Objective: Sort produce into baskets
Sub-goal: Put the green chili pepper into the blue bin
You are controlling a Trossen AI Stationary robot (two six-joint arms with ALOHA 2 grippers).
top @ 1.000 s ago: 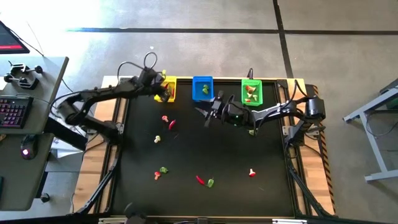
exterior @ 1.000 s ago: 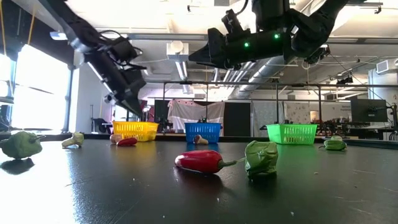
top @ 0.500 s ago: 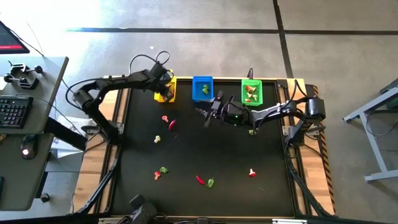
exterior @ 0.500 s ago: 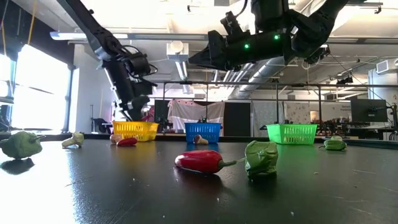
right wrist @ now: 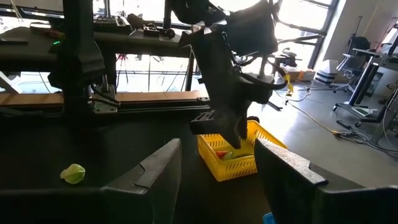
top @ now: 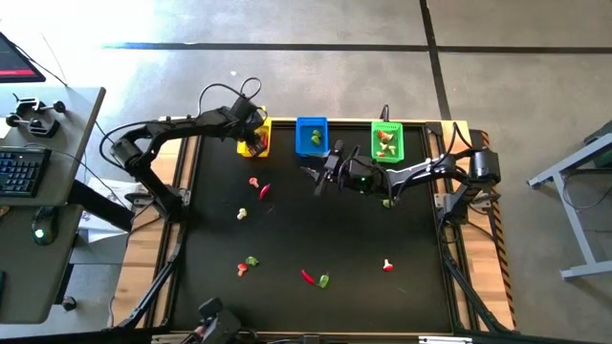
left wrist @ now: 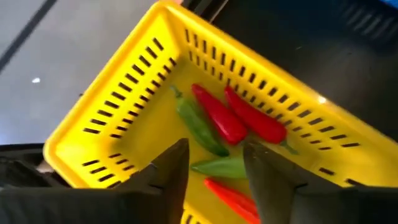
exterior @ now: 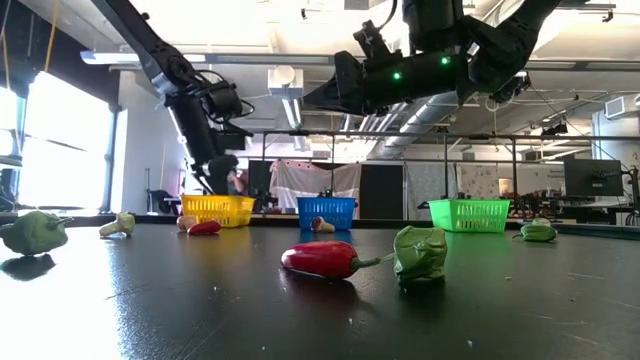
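While the left end effector [left wrist: 214,165] hangs wide and empty over the yellow basket [left wrist: 118,118], the loose red chilli [top: 265,190] lies nearest, in front of it, lengthwise toward the worktop's [top: 325,229] middle.

You look straight down on the whole table [top: 316,229] from high up; the low camera sits at tabletop level, facing the far baskets. Both wrist cameras share the yellow basket [left wrist: 118,118], the left's very close.

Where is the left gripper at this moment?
In the high view the left gripper hangs over the yellow basket, the leftmost of three at the table's far edge. Its wrist view shows open fingers above red and green chillies.
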